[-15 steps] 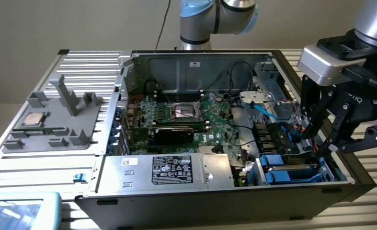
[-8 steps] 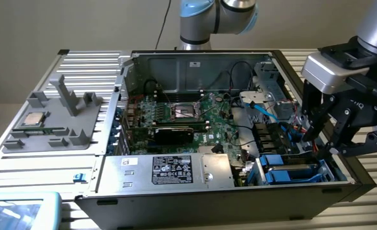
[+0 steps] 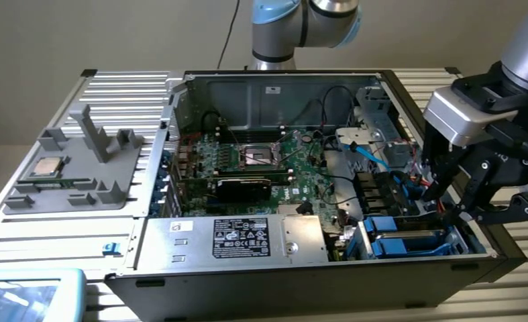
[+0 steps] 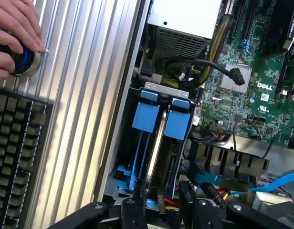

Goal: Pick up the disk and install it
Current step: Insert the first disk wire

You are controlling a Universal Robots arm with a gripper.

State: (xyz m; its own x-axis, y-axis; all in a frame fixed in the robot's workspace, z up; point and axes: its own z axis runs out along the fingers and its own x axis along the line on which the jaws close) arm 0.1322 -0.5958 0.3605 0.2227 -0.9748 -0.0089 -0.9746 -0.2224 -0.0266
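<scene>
The disk stands on edge in the drive bay at the front corner of the open computer case, on the exterior view's right. Its grey body runs between two bright blue carrier tabs. In the exterior view the blue carrier lies low in that bay. My gripper hangs above the bay at the disk's near end. Its black fingers are apart and do not touch the disk. In the exterior view my gripper hangs just above the bay's right end.
A motherboard and a silver power supply box fill the rest of the case. A grey fixture with a CPU chip sits on the exterior view's left. A person's hand rests on a knob beside a keyboard. Cables cross near the bay.
</scene>
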